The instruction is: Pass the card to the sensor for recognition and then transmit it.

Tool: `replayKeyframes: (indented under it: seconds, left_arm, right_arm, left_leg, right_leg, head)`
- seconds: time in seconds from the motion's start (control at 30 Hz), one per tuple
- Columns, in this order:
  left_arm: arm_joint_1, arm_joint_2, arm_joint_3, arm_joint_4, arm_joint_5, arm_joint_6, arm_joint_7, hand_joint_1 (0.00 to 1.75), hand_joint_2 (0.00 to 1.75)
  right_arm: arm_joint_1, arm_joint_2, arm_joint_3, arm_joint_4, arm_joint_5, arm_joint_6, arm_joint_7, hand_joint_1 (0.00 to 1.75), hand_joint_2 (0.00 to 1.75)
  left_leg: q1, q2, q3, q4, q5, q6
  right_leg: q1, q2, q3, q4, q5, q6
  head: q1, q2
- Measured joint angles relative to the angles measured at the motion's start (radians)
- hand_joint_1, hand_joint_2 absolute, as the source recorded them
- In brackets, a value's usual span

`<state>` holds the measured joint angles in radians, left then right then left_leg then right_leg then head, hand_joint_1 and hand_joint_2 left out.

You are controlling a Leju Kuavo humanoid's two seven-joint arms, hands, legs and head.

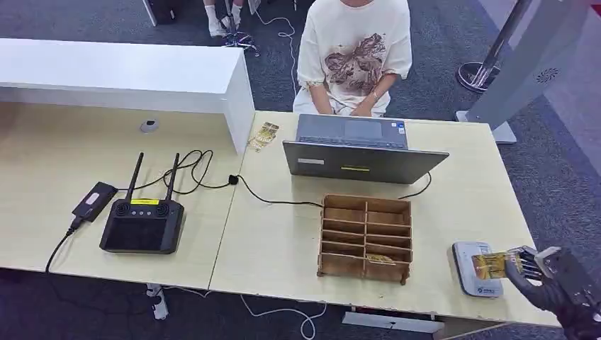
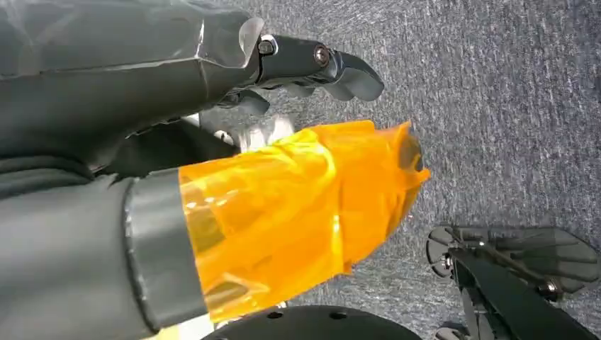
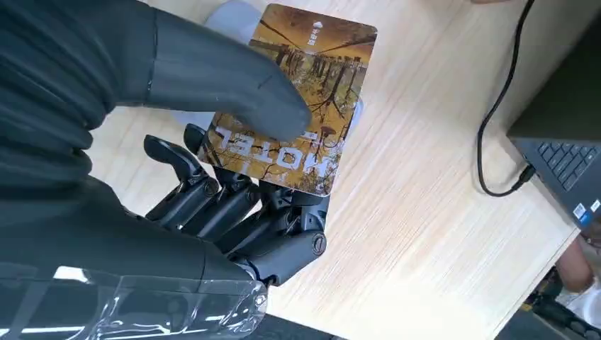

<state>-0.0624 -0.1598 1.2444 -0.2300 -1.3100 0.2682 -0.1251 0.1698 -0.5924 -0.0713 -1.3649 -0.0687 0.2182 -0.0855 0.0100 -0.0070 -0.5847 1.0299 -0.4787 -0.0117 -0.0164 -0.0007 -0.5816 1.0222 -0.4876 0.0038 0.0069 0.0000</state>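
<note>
R hand (image 1: pixel 542 273) pinches card (image 1: pixel 489 265), seemingly over sensor (image 1: pixel 473 273).

pale wood-grain table (image 1: pixel 283 241), matt; plywood organizer (image 1: pixel 365 237); glossy printed card (image 3: pixel 298 99); rough grey carpet (image 2: pixel 510 106).

Card (image 3: pixel 298 106) printed "HOTEL", seen upside down; other labels unreadable.

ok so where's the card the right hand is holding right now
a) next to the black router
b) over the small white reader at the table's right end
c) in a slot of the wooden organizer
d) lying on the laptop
b: the right hand holds the card over the white reader, well apart from the wooden organizer.
</note>
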Motion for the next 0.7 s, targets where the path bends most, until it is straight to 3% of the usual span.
replayKeyframes:
  seconds: [0.7]
  left_arm:
    - [-0.005,-0.001,0.0,0.0,-0.009,0.002,0.006,0.0,0.0]
  right_arm:
    - [0.026,0.001,0.002,-0.007,0.032,-0.023,0.001,1.75,1.75]
  left_leg:
    - [0.0,0.0,0.0,0.0,0.0,0.0]
  right_leg:
    - [0.0,0.0,0.0,0.0,0.0,0.0]
  head:
    - [0.0,0.0]
